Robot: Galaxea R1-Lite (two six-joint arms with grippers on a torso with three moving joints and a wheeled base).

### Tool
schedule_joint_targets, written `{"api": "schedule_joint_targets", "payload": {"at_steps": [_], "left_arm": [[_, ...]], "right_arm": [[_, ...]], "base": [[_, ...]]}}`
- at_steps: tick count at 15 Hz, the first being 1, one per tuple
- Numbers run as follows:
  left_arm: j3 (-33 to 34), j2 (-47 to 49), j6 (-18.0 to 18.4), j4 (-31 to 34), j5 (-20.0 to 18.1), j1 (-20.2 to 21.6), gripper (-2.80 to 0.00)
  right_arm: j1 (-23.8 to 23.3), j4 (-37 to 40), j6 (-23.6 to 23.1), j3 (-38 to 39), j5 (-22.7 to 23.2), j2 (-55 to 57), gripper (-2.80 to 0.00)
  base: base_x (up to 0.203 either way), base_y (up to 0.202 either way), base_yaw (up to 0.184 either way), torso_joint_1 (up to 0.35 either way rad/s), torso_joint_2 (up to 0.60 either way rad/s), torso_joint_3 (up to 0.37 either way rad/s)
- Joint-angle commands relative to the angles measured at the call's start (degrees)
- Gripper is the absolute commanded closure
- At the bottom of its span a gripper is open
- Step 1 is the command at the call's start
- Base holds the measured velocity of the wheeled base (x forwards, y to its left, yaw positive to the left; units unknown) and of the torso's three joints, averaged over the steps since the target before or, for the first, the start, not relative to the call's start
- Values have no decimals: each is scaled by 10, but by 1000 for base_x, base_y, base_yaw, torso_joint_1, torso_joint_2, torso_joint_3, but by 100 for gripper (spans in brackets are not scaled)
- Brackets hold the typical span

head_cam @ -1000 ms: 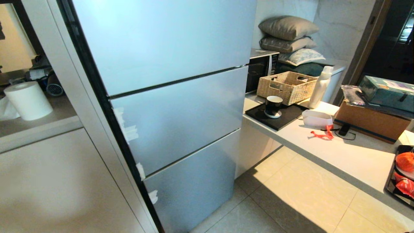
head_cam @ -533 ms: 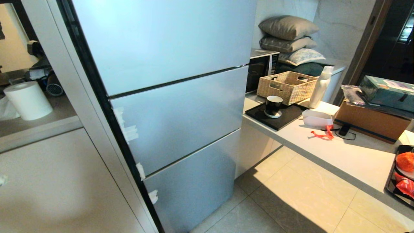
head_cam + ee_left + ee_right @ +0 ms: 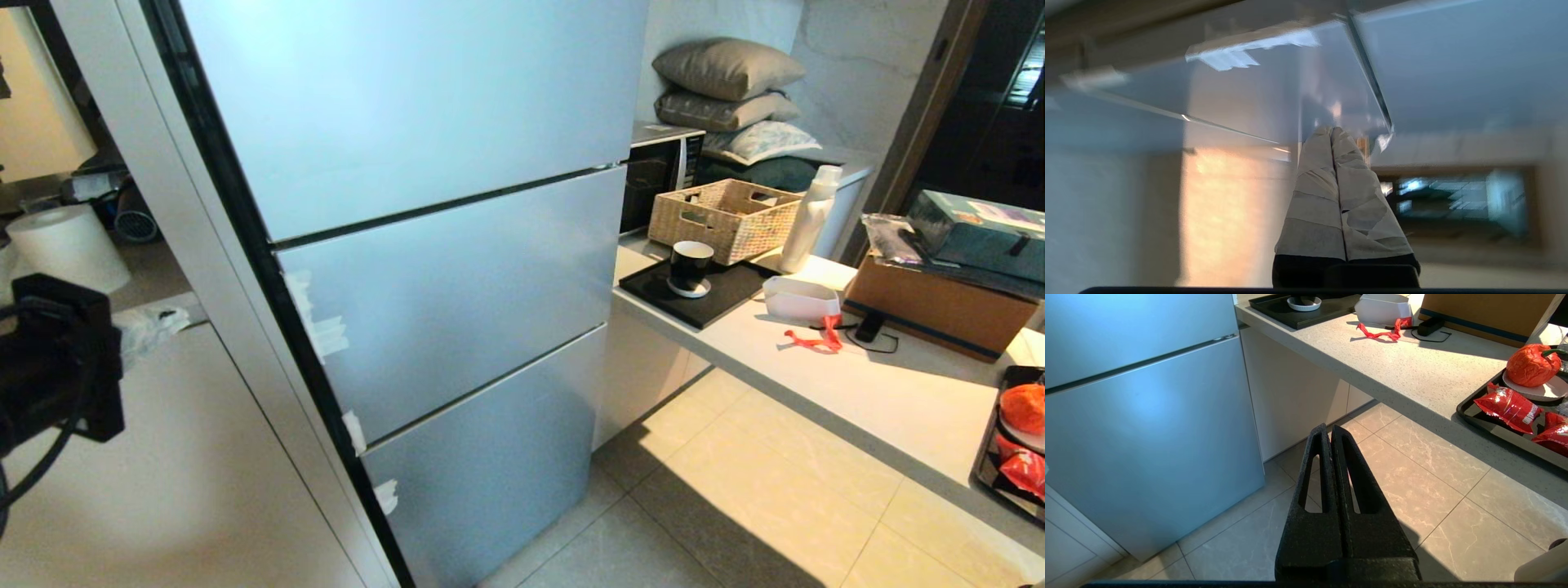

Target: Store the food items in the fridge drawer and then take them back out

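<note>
The fridge [image 3: 441,286] stands shut, its silver-blue door panels closed, so the fridge drawer is hidden. One of the food items, a bright red pepper-like piece [image 3: 1531,365] with a green stem, lies on a white plate in a black tray [image 3: 1478,416] on the counter at the far right, also seen as the red piece [image 3: 1024,407] in the head view. My left gripper [image 3: 175,317], with tape-wrapped fingers, is raised at the left beside the fridge's side, shut and empty [image 3: 1331,130]. My right gripper [image 3: 1329,430] hangs shut over the floor tiles, holding nothing.
Red snack packets [image 3: 1508,406] lie in the same tray. The counter [image 3: 816,384] carries a cup on a black tray [image 3: 690,269], a wicker basket [image 3: 722,216], a white bottle [image 3: 808,220] and a cardboard box [image 3: 931,306]. A paper roll [image 3: 69,245] sits on the left shelf.
My left arm has swung up into the head view at the left edge, fingers pointing toward the fridge's side. The right arm and the things on the counter have not moved.
</note>
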Motion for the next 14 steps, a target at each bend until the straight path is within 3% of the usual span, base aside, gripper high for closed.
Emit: {"api": "schedule_joint_targets", "payload": {"at_steps": [1,4,11,14], "left_arm": [[-13,103,-33,-39,-1,8,0],[-39,182,-33,-93,-1,14,0],[-118,296,-38,-131,-2,37,0],[-125,324,-36,-194,-39,30,0]], "right_arm": [[0,-1,0,0,0,0,0],[0,-2,6,0,-2,0,0],[0,-2,6,0,-2,0,0],[0,-2,3,0,-1,0,0]], "base": [[0,0,0,0,0,0],[0,0,0,0,0,0],[0,0,0,0,0,0],[0,0,0,0,0,0]]}}
